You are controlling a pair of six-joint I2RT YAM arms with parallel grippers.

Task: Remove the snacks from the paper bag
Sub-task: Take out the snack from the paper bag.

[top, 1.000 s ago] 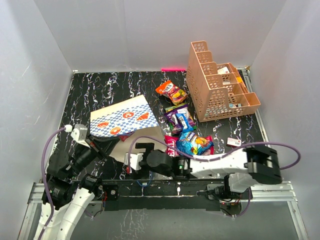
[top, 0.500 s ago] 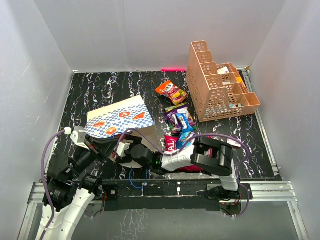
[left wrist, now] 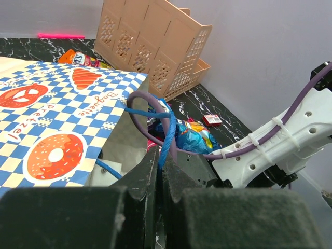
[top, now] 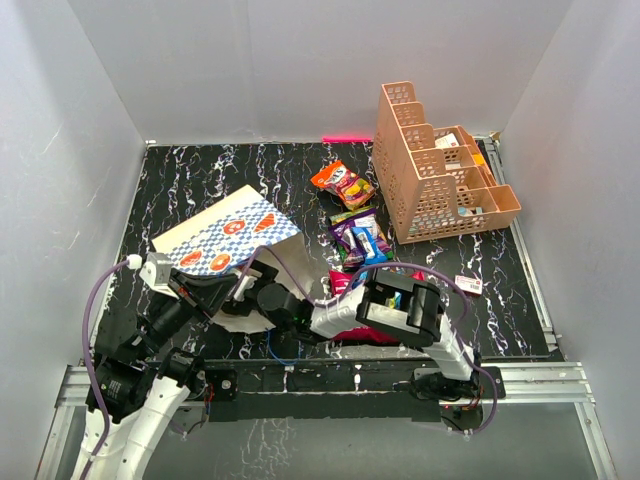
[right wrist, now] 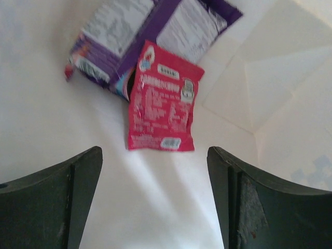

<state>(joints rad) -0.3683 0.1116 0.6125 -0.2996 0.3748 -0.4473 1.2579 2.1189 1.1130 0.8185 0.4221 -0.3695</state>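
Red packet point(right wrist: 162, 101) inside paper bag point(right wrist: 270, 78), just ahead of spread right tool point(right wrist: 154, 166)

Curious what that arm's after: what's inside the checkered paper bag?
On the white inside of the bag, a red packet lies partly over a purple packet. Anything under them is covered.

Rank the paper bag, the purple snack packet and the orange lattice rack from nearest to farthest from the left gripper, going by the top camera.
1. paper bag: right at the left gripper, pinched in its fingers.
2. purple snack packet: mid-table, off to the right.
3. orange lattice rack: far right corner.
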